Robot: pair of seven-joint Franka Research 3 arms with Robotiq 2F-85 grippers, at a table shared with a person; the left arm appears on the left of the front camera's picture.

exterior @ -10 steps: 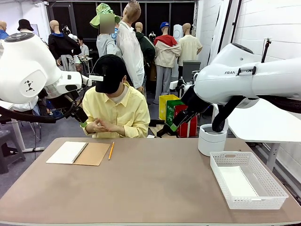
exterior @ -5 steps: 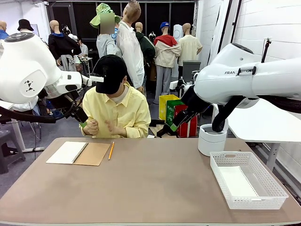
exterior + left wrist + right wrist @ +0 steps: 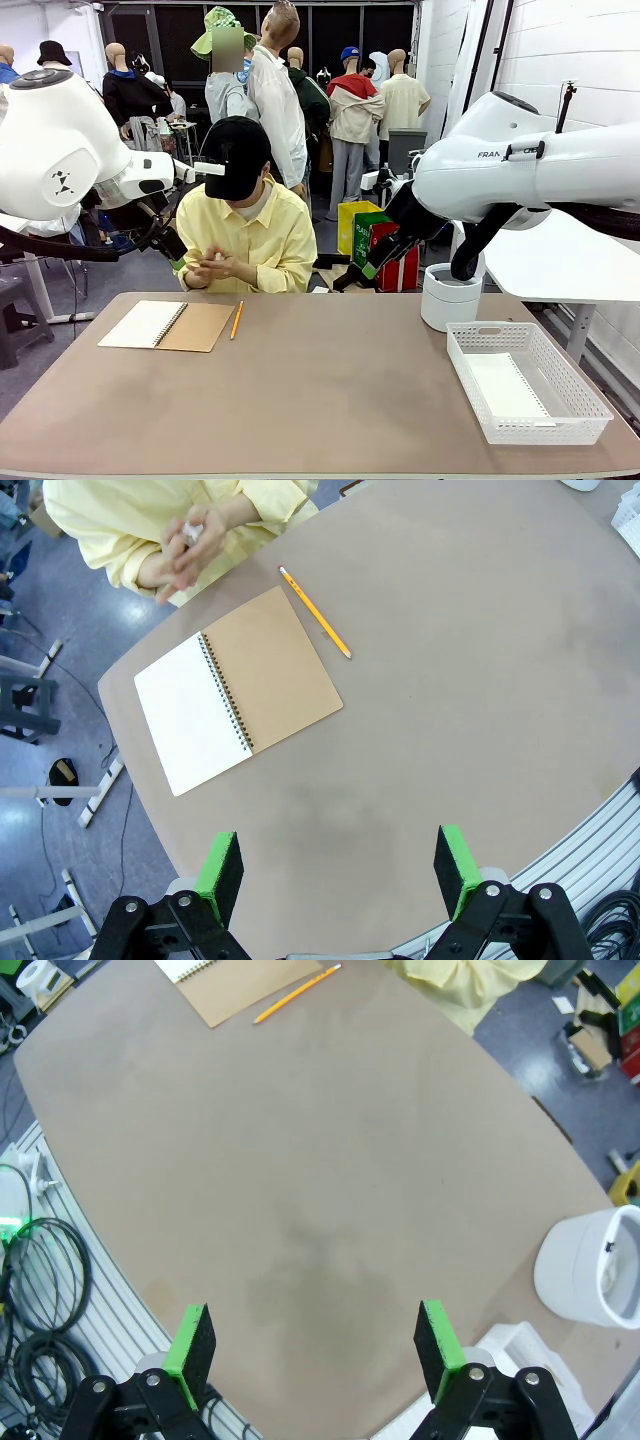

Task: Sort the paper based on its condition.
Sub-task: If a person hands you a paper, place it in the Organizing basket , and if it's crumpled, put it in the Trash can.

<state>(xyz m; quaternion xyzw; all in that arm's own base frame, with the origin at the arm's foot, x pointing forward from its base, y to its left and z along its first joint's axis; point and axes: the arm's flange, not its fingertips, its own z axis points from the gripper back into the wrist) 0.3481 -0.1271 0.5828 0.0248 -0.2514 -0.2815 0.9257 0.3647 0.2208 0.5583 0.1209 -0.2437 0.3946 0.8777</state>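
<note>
Left gripper [image 3: 335,865] spread wide, holding nothing, high above the near left of the table [image 3: 330,390]. Right gripper [image 3: 312,1345] likewise wide apart and bare, over the table's middle. Paper [image 3: 190,532] being wadded between the person's hands [image 3: 212,266] just past the far edge, beyond the notebook [image 3: 165,325] and pencil [image 3: 236,320]. One flat sheet [image 3: 505,385] already lying in the basket [image 3: 527,380] at the near right corner. Probably waiting for a handover; next, likely a reach to the far edge for the wad.

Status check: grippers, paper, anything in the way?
Left gripper open, raised. Right gripper open, raised. Paper wad in person's hands; flat sheet in basket. Notebook, pencil on table.
</note>
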